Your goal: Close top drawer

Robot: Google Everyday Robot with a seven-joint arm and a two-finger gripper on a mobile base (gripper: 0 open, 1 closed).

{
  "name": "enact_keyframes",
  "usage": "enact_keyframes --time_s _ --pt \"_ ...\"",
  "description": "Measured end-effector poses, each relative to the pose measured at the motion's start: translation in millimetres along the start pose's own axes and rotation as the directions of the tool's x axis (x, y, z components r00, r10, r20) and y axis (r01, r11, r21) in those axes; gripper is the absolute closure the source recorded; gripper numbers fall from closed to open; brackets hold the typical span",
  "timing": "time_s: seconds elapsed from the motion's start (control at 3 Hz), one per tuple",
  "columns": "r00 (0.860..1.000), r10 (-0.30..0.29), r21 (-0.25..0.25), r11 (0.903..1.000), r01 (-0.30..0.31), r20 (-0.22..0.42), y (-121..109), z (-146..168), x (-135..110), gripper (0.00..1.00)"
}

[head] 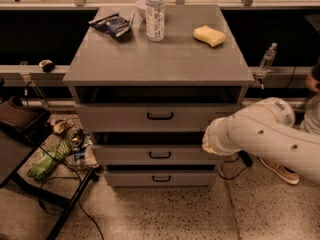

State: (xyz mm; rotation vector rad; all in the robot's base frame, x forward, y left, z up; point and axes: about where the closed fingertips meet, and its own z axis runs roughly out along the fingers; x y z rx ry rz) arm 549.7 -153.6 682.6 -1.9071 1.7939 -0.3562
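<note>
While tool hovers by its corner — flat grey top drawer ajar.

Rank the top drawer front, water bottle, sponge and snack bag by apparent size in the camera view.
1. top drawer
2. water bottle
3. snack bag and sponge: too alike to rank.
The gripper sits by the drawer's lower right corner.

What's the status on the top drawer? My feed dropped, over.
Gripper at right end of top drawer front, low. Dark gap above the front, seemingly not fully shut. Nothing seen blocking it.
</note>
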Motion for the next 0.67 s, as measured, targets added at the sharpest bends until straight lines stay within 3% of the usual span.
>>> enact_keyframes --time_s 0.33,0.67 --pt "0.998 0.008 -0.011 0.9999 -0.009 -0.069 -9.9 -87.4 14.2 1.0" --pt "0.971 0.124 -0.015 0.9915 -0.13 -0.205 -7.3 -169.7 67.3 1.0"
